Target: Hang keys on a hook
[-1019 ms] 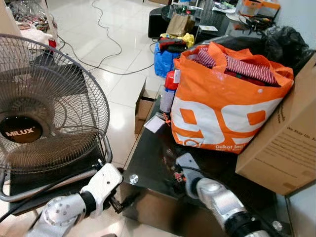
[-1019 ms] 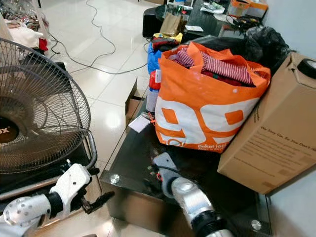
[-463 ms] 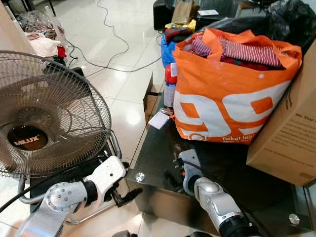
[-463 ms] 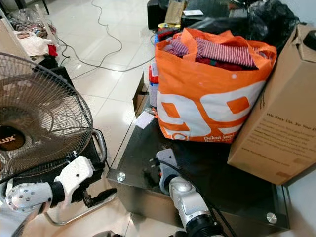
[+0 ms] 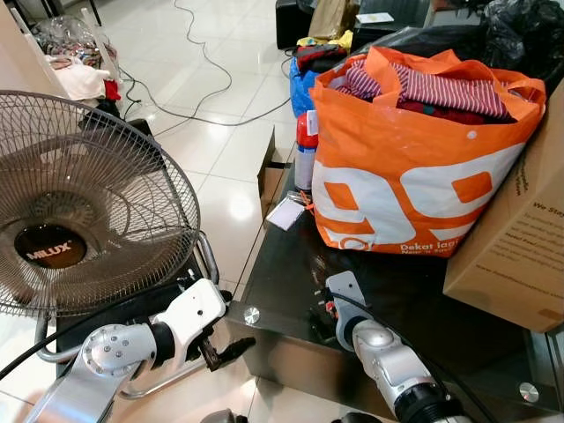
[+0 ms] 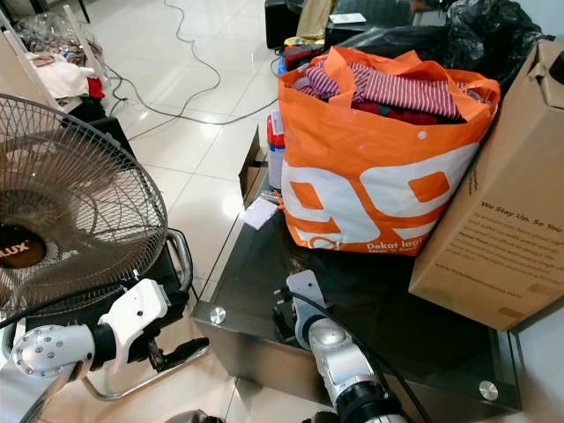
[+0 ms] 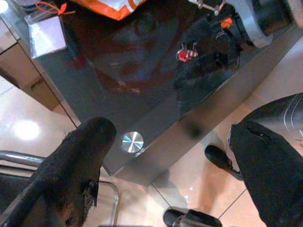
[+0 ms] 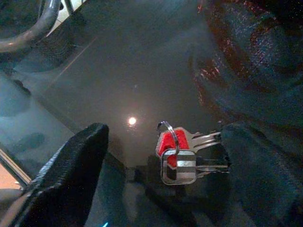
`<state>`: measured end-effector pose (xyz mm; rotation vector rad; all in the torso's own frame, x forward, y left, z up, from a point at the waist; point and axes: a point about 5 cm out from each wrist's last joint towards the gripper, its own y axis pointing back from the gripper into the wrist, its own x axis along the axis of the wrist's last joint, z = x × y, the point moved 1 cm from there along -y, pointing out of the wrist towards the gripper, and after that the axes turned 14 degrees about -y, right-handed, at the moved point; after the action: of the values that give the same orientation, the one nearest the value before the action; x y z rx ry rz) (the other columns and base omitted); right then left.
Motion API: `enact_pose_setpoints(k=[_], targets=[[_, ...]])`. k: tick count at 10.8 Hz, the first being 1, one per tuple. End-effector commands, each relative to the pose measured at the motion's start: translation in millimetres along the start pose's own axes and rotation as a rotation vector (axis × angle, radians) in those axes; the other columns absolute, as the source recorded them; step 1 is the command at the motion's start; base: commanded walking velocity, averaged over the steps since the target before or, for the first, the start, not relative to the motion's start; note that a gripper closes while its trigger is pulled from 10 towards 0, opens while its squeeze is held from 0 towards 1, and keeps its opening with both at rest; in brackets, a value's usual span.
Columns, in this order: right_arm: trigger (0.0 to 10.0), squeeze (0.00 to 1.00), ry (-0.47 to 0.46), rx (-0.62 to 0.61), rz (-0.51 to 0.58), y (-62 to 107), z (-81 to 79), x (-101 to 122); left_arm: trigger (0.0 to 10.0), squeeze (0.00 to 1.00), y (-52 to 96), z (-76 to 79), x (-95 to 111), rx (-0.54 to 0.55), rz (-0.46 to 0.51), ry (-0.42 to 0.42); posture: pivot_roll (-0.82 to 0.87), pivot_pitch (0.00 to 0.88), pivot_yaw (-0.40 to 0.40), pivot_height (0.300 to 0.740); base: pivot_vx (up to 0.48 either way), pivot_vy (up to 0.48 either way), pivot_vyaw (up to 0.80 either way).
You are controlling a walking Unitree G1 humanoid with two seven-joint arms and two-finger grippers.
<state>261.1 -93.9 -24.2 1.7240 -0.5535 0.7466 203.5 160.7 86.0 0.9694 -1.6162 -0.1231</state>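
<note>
Table (image 5: 291,264): low, dark glass top with round metal corner fittings, standing on a pale tiled floor (image 5: 220,132). Keys (image 8: 182,151): a small bunch with a red head and a silver one on a metal ring, lying flat on the glass near the table's front edge. Right gripper (image 8: 163,165): low over the table, fingers spread apart, one on each side of the keys; the far finger lies against the key blades, no grip closed on them. Left gripper (image 7: 170,156): released, fingers wide apart, hanging over the floor just off the table's front corner, holding nothing. Orange shopping bag (image 5: 414,167): upright on the table behind the keys, stuffed with striped clothing. Cardboard box (image 5: 520,238): beside the bag, at the table's right. White card (image 5: 285,213): on the table's left edge. Spray can (image 5: 305,150): red-capped, just left of the bag. Standing fan (image 5: 79,203): on the floor left of the table. Cable (image 5: 198,79): trailing across the tiles.
</note>
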Motion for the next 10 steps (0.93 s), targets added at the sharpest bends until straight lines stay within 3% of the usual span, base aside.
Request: enact_pose_setpoints(k=[1, 2, 5, 10], targets=[[2.8, 0.0, 0.017, 0.003, -0.021, -0.6, -0.3, -1.7, 10.0, 0.21, -0.2, -0.3, -1.8, -0.003, -0.007, -0.003, -0.06, 0.077, 0.05, 0.74, 0.0, 0.0, 0.0], [2.7, 0.0, 0.017, 0.016, -0.021, 0.1, 0.2, 0.5, 10.0, 0.21, -1.0, 0.5, -2.1, -0.004, -0.007, -0.001, -0.06, 0.075, 0.048, 0.74, 0.0, 0.0, 0.0], [0.0, 0.0, 0.017, 0.027, -0.03, 0.6, 5.0, 2.8, 10.0, 0.2, -3.5, 1.0, -1.1, -0.005, 0.001, 0.002, -0.07, 0.069, 0.046, 0.74, 0.0, 0.0, 0.0], [0.0, 0.0, 0.033, 0.025, -0.042, 0.3, 8.3, 2.8, 10.0, 0.2, -5.8, 1.9, 3.5, 0.009, 0.011, -0.001, -0.07, 0.059, 0.035, 0.74, 0.0, 0.0, 0.0]])
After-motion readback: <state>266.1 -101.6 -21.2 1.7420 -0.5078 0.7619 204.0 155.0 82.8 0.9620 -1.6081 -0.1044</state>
